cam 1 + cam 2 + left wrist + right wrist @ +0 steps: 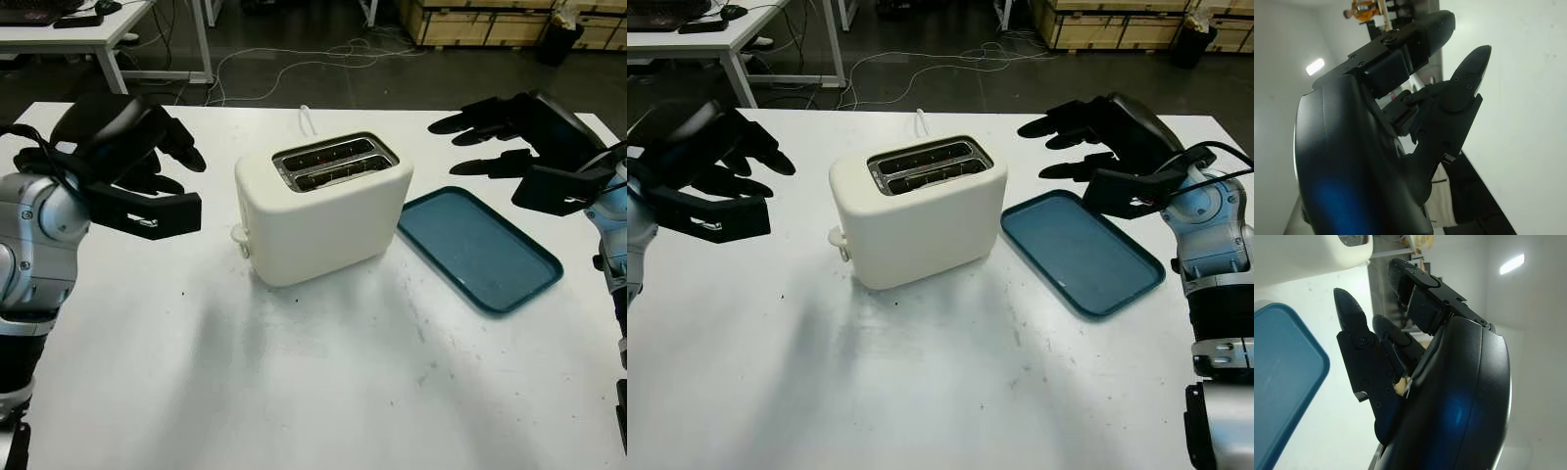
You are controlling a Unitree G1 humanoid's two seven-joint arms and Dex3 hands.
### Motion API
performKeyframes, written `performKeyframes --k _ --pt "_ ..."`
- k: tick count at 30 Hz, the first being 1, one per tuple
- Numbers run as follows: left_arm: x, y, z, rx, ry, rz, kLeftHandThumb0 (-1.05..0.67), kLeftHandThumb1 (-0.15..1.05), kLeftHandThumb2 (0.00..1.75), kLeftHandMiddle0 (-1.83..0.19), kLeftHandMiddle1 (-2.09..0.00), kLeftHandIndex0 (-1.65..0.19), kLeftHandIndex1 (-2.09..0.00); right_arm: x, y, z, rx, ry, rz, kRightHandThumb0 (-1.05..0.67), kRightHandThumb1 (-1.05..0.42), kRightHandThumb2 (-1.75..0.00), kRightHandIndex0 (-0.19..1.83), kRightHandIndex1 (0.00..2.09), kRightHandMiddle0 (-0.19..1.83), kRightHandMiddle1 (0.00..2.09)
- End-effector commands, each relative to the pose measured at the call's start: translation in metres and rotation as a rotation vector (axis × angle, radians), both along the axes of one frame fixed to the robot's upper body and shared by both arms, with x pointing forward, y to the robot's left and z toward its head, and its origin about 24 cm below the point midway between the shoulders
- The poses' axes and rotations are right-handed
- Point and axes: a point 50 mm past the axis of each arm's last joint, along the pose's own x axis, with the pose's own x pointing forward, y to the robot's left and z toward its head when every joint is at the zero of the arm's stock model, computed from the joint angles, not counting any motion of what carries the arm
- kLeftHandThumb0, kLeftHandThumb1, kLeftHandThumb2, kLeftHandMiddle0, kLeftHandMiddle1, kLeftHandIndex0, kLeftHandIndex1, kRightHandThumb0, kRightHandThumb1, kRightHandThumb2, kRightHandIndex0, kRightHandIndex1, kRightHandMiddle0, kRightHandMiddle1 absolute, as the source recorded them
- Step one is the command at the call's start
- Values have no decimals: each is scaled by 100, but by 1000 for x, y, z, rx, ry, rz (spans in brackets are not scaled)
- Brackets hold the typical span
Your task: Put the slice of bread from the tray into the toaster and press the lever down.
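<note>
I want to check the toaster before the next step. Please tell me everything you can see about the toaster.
The toaster is cream-white with rounded corners and looks like smooth plastic. Its top has two long slots in a metal-looking frame, with dark interiors; whether bread sits inside cannot be told. A small white lever knob sticks out low on its left end. It stands upright on the white table, angled, just left of the blue tray. A white cord leaves behind it. Neither hand touches it.

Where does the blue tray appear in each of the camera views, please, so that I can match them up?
Left eye view: the tray lies right of centre, beside the toaster.
Right eye view: the tray is right of centre, below the right hand.
Left wrist view: not in it.
Right wrist view: the tray sits at one edge.
Shared landmark: the toaster.
</note>
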Motion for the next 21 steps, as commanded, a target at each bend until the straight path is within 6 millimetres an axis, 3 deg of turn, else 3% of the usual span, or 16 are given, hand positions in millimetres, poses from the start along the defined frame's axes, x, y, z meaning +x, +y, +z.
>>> performKeyframes --k 1,21 --pt "-2 -1 1 7 -22 -3 -29 63 0 -121 -49 -130 -3 -2 -2 1 -12 -9 -12 -24 -74 0 95 1 85 0" --pt "1 -1 3 -7 -12 7 -29 63 0 -118 -54 -130 -2 -3 -2 2 -8 -8 -14 -28 -76 0 93 0 84 0"
